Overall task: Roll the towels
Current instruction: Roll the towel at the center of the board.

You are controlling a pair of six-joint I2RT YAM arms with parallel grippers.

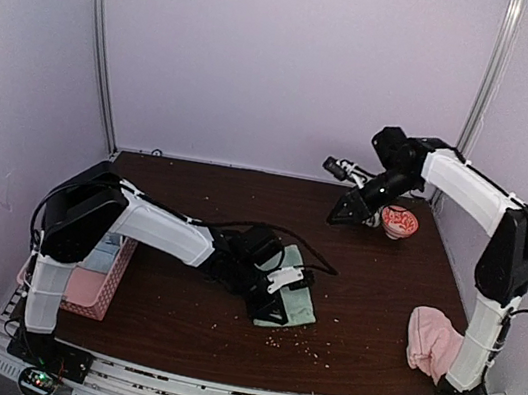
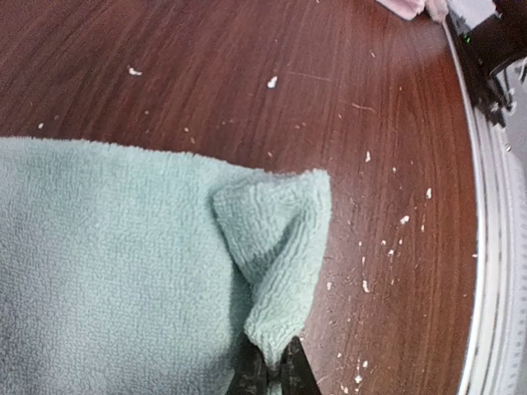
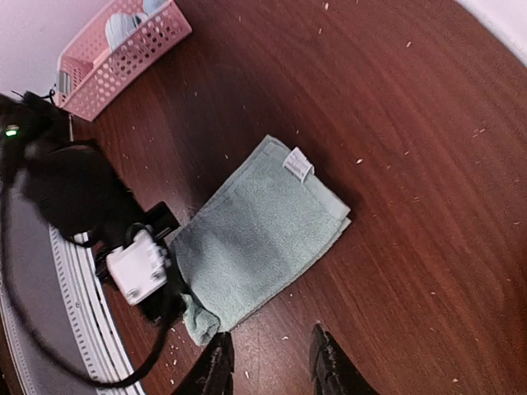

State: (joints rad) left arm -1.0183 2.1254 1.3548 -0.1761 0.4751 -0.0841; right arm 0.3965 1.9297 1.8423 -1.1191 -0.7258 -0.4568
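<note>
The mint green towel [image 1: 302, 305] lies folded flat on the brown table, near the middle. My left gripper [image 1: 277, 311] is shut on its near right corner. In the left wrist view that corner is lifted and curled over the towel [image 2: 123, 271], pinched between the left gripper's [image 2: 273, 372] dark tips. The pink towel [image 1: 433, 339] sits crumpled by the right arm's base; an edge of the pink towel [image 2: 403, 6] shows at the top of that view. My right gripper [image 1: 348, 212] hangs open and empty at the back. Seen from the right gripper [image 3: 272, 362], the mint towel [image 3: 263, 230] is far below.
A pink perforated basket [image 1: 116, 279] stands at the left edge, holding a pale blue cloth [image 1: 105, 250]; the right wrist view also takes in this basket [image 3: 123, 53]. A red-and-white patterned bowl [image 1: 400, 221] is at the back right beside the right gripper. Pale crumbs dot the table's front.
</note>
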